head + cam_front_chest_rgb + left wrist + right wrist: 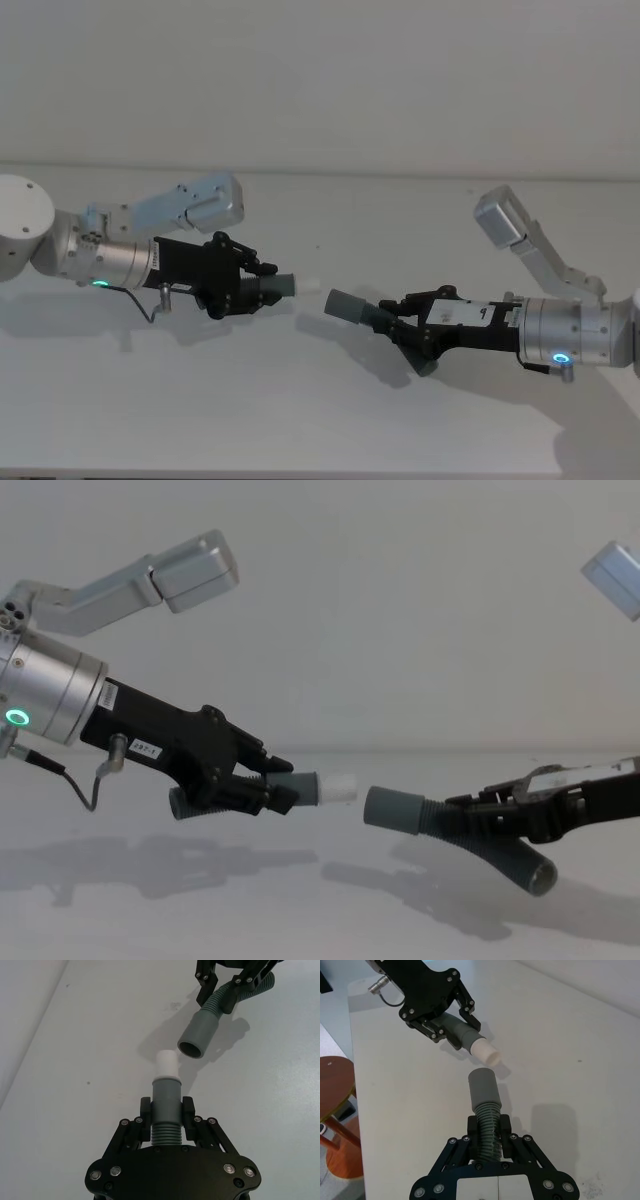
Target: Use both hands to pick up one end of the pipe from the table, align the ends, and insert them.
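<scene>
Both grippers hold their pipe pieces in the air above the white table [300,410]. My left gripper [250,287] is shut on the smooth grey part of one piece [166,1095], whose white tip [166,1064] points toward the other arm. Opposite it, my right gripper [405,325] is shut on the second ribbed piece [487,1115], whose plain grey sleeve [482,1087] faces the tip. A small gap separates the two ends. In the chest view the sleeve [390,808] sits slightly lower than the white tip [338,787]. The sleeve's open mouth [192,1050] is angled beside the tip.
A round wooden stool [335,1110] stands on the floor beside the table's edge. A plain wall rises behind the table. Shadows of both arms fall on the bare surface below them.
</scene>
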